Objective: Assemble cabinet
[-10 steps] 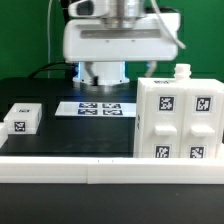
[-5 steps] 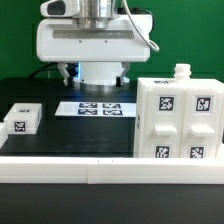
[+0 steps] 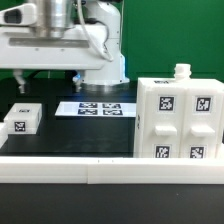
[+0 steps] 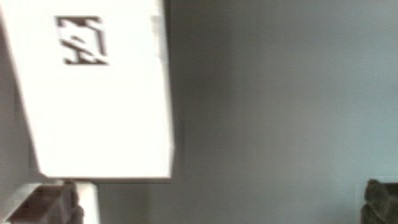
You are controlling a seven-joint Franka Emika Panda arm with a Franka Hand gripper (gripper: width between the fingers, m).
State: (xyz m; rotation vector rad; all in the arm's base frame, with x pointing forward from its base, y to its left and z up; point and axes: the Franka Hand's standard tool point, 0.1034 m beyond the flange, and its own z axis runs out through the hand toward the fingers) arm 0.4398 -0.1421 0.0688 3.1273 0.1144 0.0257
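- The tool (image 3: pixel 48 82) hangs above the tabletop (image 3: pixel 60 135), off to the exterior view's left of the marker board (image 3: pixel 97 108). Its fingers stand wide apart and hold nothing.
- The small block (image 3: pixel 22 118) lies on the tabletop to the exterior view's left of the marker board. It sits below the tool, under the finger farther from the board, and is not touching it.
- The cabinet box (image 3: pixel 178 118) stands upright to the exterior view's right of the marker board and nearer the camera, well apart from the tool.
- Only the exterior view shows the cabinet box, the marker board and the robot base (image 3: pixel 105 62) behind the board.
- The wrist view shows, close up, the block's white face with one tag (image 4: pixel 82 42). One fingertip (image 4: pixel 54 205) is just past its end and the other is far across, with bare tabletop between them.
- A long white rail (image 3: pixel 110 172) edges the tabletop on the camera's side of the marker board.
- Dark open tabletop lies between the small block and the cabinet box, in front of the board.
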